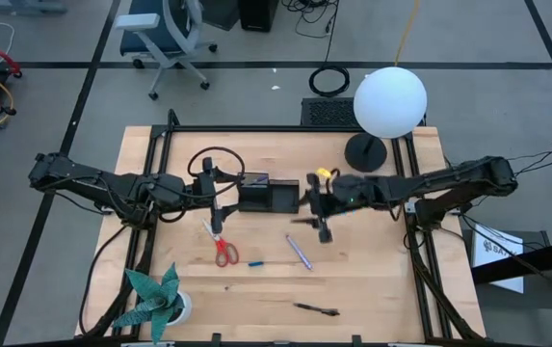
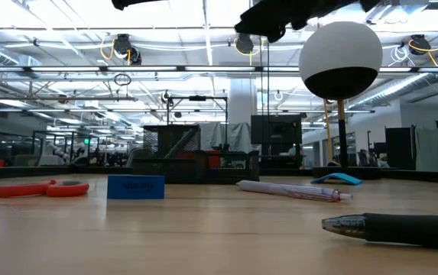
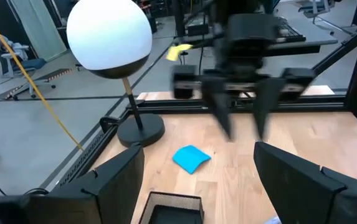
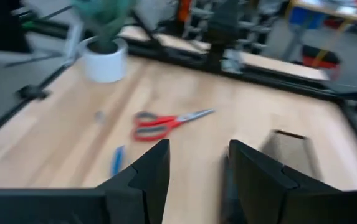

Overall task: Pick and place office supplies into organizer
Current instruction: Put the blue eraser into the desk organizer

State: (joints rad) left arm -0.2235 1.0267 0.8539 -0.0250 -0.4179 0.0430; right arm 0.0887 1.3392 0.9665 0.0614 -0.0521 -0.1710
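Observation:
The black organizer sits mid-table between the two grippers. My left gripper hangs open and empty at its left end, above the organizer's corner. My right gripper is open and empty just right of it, fingers pointing left. The blue notepad lies flat near the lamp base, hidden under my right arm in the high view. Red-handled scissors, a tiny blue piece, a purple pen and a dark pen lie flat nearer the table's near edge.
A lamp with a white globe and round black base stands at the far right. A teal paper plant in a white pot sits at the near left corner. Bare wood lies between the scissors and the dark pen.

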